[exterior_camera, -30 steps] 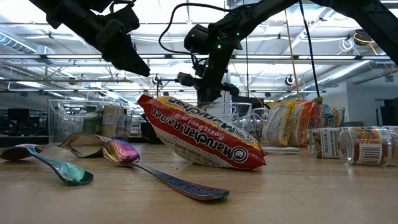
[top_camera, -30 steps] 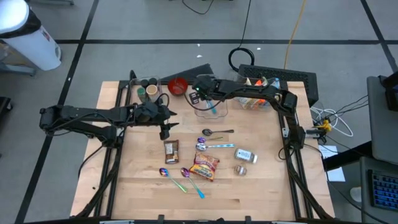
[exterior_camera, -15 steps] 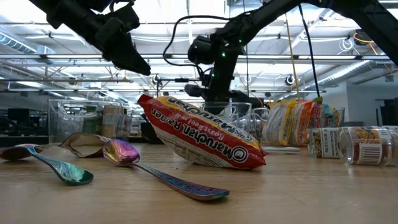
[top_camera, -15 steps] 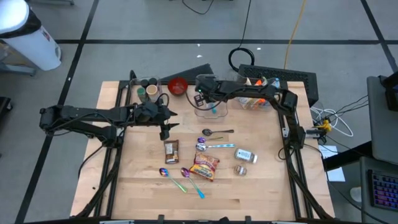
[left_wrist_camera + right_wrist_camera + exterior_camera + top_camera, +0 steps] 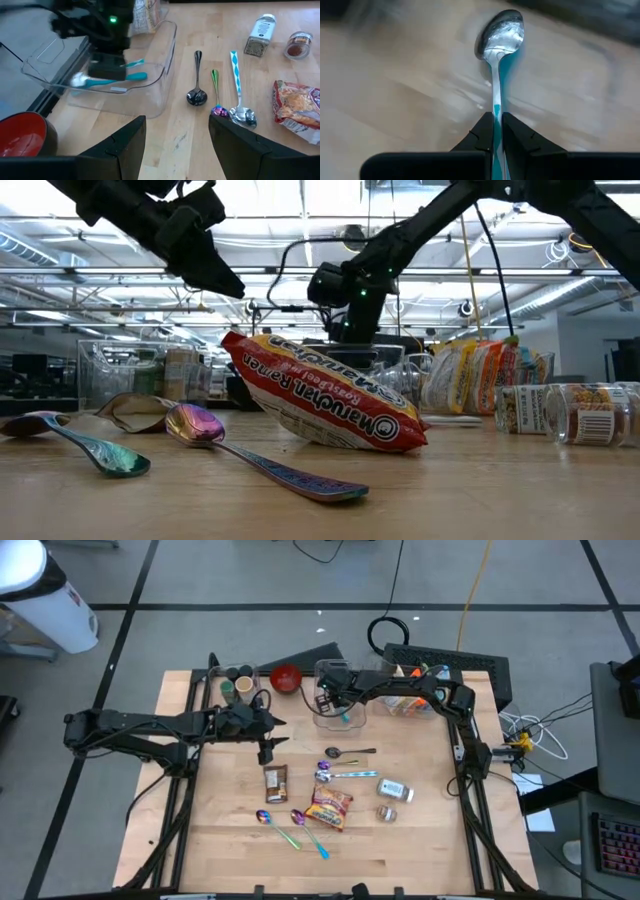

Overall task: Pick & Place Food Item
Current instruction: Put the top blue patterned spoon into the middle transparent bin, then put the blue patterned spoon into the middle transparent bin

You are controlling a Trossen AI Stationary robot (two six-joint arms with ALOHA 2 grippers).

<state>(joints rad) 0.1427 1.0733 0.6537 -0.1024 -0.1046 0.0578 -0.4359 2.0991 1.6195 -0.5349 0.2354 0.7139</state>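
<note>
Progress: early; ramen packet [image 5: 329,807] lies unmoved on bench [image 5: 420,840].
Right claw [image 5: 325,698]: pinched on teal spoon [image 5: 498,70] over clear tray [image 5: 165,55].
Left claw [image 5: 266,750]: spread, empty, above bench.

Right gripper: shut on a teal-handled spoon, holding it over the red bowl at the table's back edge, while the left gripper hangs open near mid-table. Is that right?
One thing is wrong: the right gripper holds the spoon over the clear tub, not the red bowl, which sits beside it, as the high view shows. The grip on the spoon is right, and the left gripper is open near mid-table.
</note>
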